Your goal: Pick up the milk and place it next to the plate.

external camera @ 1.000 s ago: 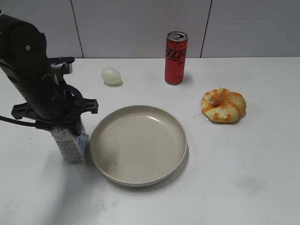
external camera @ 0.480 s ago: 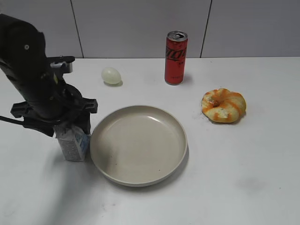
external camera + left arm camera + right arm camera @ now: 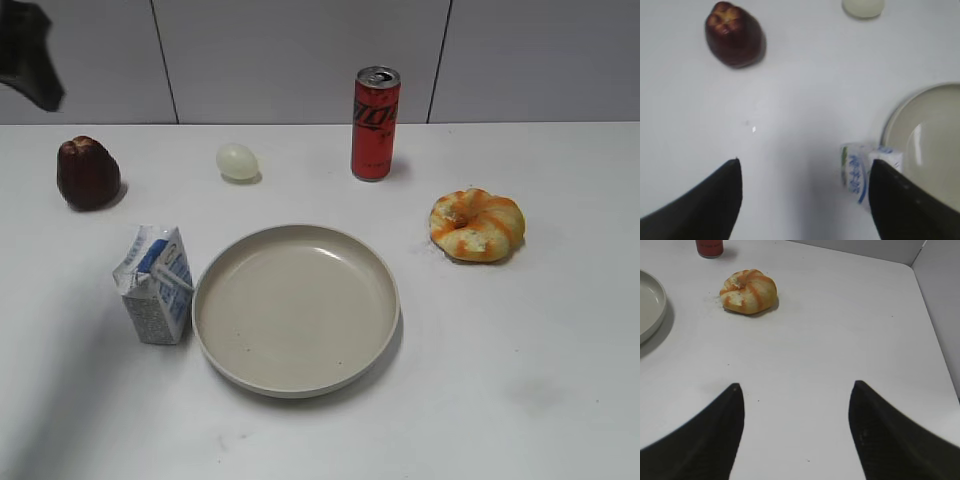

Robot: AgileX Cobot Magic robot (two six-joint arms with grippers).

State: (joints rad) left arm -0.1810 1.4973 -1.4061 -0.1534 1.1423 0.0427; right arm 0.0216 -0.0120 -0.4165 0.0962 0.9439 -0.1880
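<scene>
The small white and blue gable-top paper milk carton (image 3: 156, 286) stands upright on the white table (image 3: 520, 340), just beside the left rim of the large round beige shallow plate (image 3: 296, 308); whether carton and rim actually touch is hard to tell from the exterior view, though the left wrist view shows them very close, the carton (image 3: 862, 172) at the plate's edge (image 3: 895, 125). Nothing grips the carton. The left gripper (image 3: 805, 200) hangs high above the table with its two dark fingers spread wide and nothing between them; in the exterior view only a dark part of that arm (image 3: 28, 50) shows at the top left corner. The right gripper (image 3: 796, 432) is likewise spread wide and holds nothing, over bare table. A dark red, bell-shaped fruit (image 3: 87, 173) sits near the back left, well apart from the carton. A pale greenish egg-shaped object (image 3: 238, 161) lies behind the plate, a tall red soda can (image 3: 375, 123) stands upright further right, and an orange and yellow twisted bun (image 3: 477, 225) rests to the plate's right.
</scene>
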